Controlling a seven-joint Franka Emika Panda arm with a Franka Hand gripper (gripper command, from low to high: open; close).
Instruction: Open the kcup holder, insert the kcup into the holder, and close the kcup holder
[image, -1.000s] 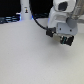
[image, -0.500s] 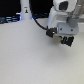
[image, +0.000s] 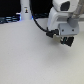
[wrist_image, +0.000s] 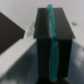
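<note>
In the exterior view my gripper (image: 65, 40) hangs from the white arm at the upper right, low over the white table. It is dark and blurred, so I cannot tell how the jaws stand. In the wrist view a black box, the kcup holder (wrist_image: 44, 31), fills the middle, very close and blurred. A teal-green strip (wrist_image: 53, 47) runs along it. My fingers do not show clearly in the wrist view. The kcup with the green top is not in view. The holder cannot be made out apart from the gripper in the exterior view.
The white table (image: 30, 57) spreads across the exterior view. A white upright object with a blue light (image: 25, 11) stands at the back on the left, in front of dark equipment (image: 9, 19). A black cable (image: 44, 27) loops toward the arm.
The gripper has shifted slightly toward the exterior view's right and a little lower. Nothing else has visibly changed.
</note>
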